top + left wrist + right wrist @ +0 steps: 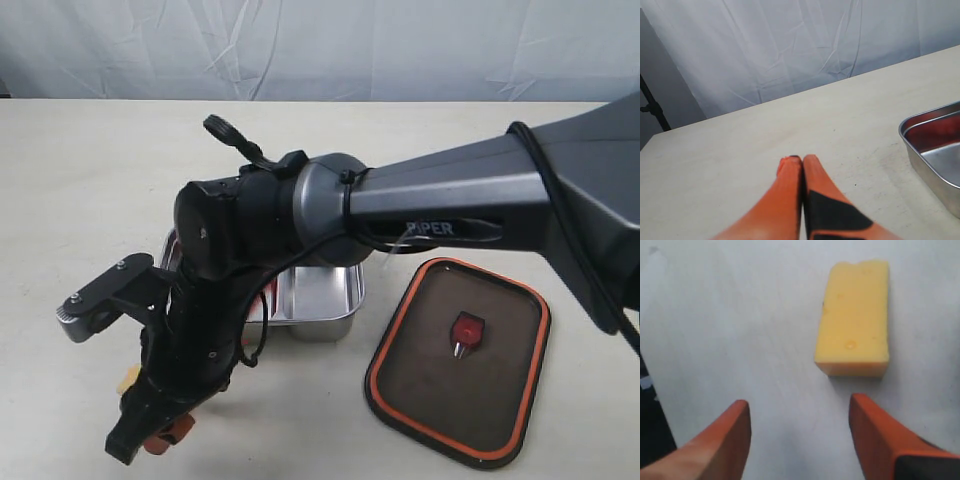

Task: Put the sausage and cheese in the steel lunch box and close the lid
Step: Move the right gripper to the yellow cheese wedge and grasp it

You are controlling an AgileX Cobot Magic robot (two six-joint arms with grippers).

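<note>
While left fingers clenched empty, right fingers spread wide near cheese.

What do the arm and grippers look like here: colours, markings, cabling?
The right arm is dark grey with black rounded joint housings, PIPER lettering on its side and a black cable along it. The right gripper and left gripper have tapered orange fingers with black patches.

A beige table meets a wrinkled white backdrop.
</note>
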